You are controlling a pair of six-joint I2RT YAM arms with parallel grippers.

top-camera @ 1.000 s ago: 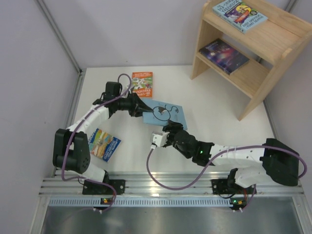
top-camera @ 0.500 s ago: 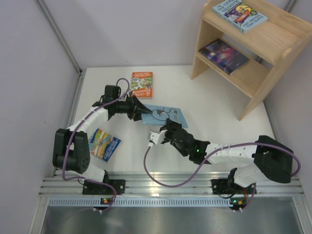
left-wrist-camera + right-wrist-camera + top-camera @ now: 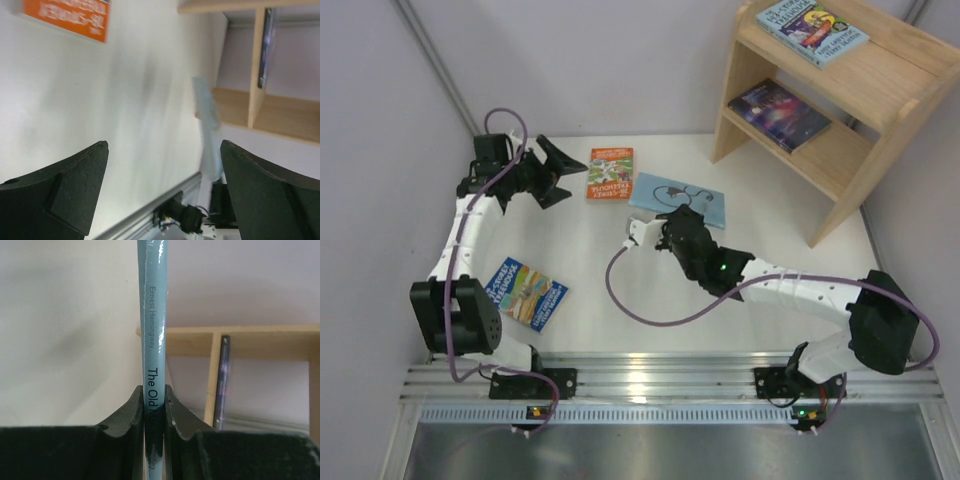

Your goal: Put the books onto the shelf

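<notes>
Pincer of the right arm closes narrowly on the spine of the light-blue book, lifted over the table between orange book and shelf, presumably for carrying shelfward, while the left pincer gapes wide, empty.

Bare table lies between light-blue book and shelf.

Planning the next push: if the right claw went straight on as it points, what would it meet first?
Likely the back wall: the light-blue book clamped in the right claw leads toward it, left of the shelf with the purple book stored there. Nothing shows in between, though depth is unclear.
</notes>
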